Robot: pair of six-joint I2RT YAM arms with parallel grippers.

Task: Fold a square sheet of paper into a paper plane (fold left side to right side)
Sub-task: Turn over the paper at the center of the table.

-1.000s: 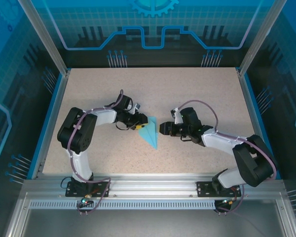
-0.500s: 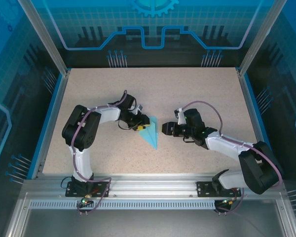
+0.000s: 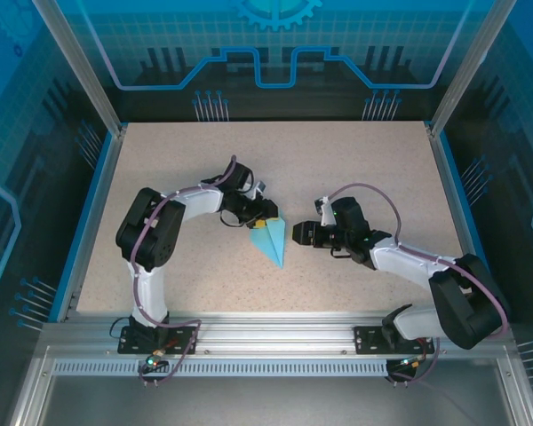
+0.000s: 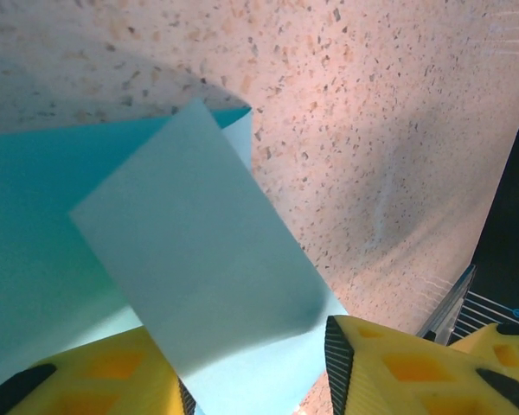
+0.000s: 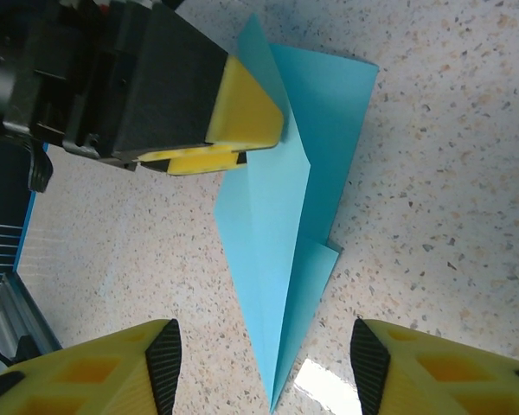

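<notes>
Blue dart between two grippers at mid-table

A light-blue folded paper plane (image 3: 272,241), a narrow kite-shaped dart with a sharp tip, lies near the middle of the speckled beige tabletop (image 3: 355,169). In the overhead view its tip points toward the near edge and its broad end toward the far side. The right wrist view shows the paper plane (image 5: 277,225) with a centre crease running down to the tip, a wider panel spread to the right of it, and one layer raised off the table along the left side.

The left gripper (image 3: 265,214) sits at the upper left corner of the broad end, its arm reaching in from the left. Seen from the right wrist, the left gripper (image 5: 258,143) has its yellow fingertips right at the raised left edge. In its own wrist view the left gripper (image 4: 253,359) has its fingers partly apart, and a pale flap (image 4: 190,259) of the plane lies face-on across the gap between them, lifted above the darker blue layer beneath. Whether the pads press on that flap cannot be told.

The right gripper (image 3: 293,233) is just beside the plane's right edge, pointing left toward it. In its own view the right gripper (image 5: 264,337) is spread wide with nothing between its pads, its fingers standing to either side of the tip end, apart from the paper
</notes>
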